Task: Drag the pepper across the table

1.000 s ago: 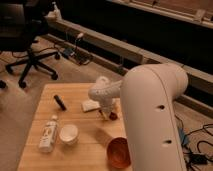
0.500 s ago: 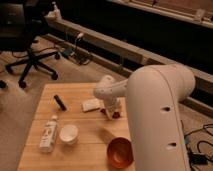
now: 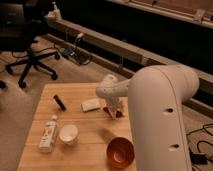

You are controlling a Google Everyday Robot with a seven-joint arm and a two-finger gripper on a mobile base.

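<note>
End effector [image 3: 113, 110] low at the pepper [image 3: 118, 114], white packet [image 3: 91, 104] just beside.

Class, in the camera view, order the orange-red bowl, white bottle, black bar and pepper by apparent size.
1. orange-red bowl, though nearest the camera
2. white bottle
3. black bar
4. pepper, partly hidden by the gripper above the table
</note>
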